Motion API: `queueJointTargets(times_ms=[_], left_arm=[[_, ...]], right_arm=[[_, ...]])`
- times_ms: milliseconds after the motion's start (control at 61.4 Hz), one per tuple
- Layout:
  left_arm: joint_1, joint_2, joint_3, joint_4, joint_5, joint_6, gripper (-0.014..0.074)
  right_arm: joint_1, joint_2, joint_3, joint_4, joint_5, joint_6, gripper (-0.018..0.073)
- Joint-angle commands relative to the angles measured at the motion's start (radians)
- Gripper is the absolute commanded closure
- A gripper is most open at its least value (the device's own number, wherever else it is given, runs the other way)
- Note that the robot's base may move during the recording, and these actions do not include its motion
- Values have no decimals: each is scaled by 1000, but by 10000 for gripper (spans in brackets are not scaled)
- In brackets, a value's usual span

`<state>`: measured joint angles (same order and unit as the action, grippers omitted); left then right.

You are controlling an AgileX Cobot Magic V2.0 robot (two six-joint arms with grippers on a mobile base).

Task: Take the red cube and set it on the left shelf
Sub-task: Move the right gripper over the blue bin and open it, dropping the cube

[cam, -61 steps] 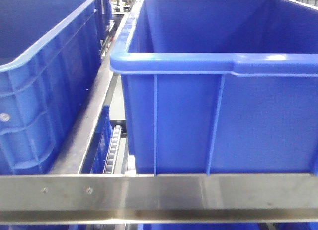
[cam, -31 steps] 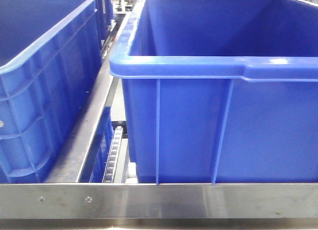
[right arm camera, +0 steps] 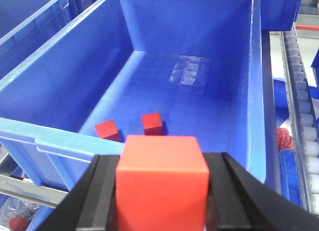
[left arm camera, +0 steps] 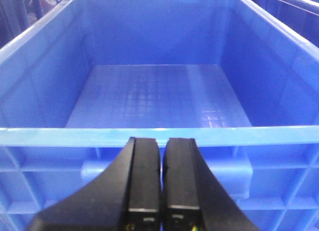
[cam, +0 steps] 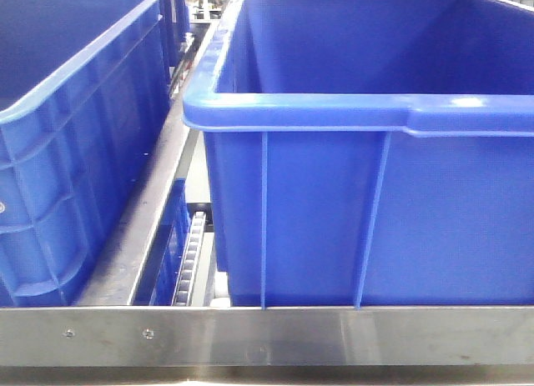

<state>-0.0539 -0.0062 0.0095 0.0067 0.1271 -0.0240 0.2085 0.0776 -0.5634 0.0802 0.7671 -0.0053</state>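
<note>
In the front view the left shelf [cam: 267,336] filled the frame, its flat steel rail running along the bottom edge. A roller track [cam: 193,253] showed behind the rail, between two blue crates. The big crate [cam: 375,211] stood just behind the rail at the right and the second crate [cam: 67,152] stood at the left. Neither hand and no cube showed here. The camera sat too low to see either crate's floor, and the frame edges cut both crates off.

In the left wrist view the left hand [left arm camera: 162,143] had its fingers pressed together with nothing between them. It hung just outside the near rim of an empty blue crate [left arm camera: 159,135]. I could not tell which of the shelf's crates this was.

In the right wrist view the right hand [right arm camera: 162,166] was clamped on the red cube [right arm camera: 162,186], holding it in the air by the near rim of a stocked blue crate [right arm camera: 50,133]. A left red block [right arm camera: 107,129] and a right red block [right arm camera: 152,124] lay on that crate's floor close to its near wall. Rollers [right arm camera: 299,91] ran down the right edge. By my reading the pick was done and the placing was left: carrying the cube over the rim, lowering it and letting go. The cube's underside was cut off at the bottom edge, and its height over the rim was hard to judge
</note>
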Motion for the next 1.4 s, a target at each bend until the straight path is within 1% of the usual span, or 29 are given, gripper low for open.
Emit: queueJointTargets(times_ms=[0, 375, 489, 586, 733, 847, 1026, 1270, 1384], left_arm=[[-4, -15, 23, -7, -88, -1, 495], [-4, -15, 23, -7, -88, -1, 495], [-4, -15, 23, -7, -88, -1, 495], [-4, -15, 23, -7, -88, -1, 495], [-4, -15, 23, -7, -88, -1, 495], [-4, -15, 23, -7, -88, -1, 495], [-4, -15, 23, -7, -88, -1, 495], [-4, -15, 23, -7, -88, -1, 495], [-4, -15, 23, -7, -88, -1, 495]], right_arm=[[0, 17, -22, -3, -91, -8, 375], [0, 17, -22, -1, -97, -8, 375], [0, 29, -48, 13, -45, -8, 375], [0, 82, -111, 13, -12, -8, 375], [0, 266, -259, 13, 46, -9, 375], [0, 459, -402, 13, 86, -9, 375], [0, 727, -554, 13, 123, -9, 375], [0, 1046, -692, -9, 184, -46, 375], [0, 1176, -720, -26, 192, -46, 375]])
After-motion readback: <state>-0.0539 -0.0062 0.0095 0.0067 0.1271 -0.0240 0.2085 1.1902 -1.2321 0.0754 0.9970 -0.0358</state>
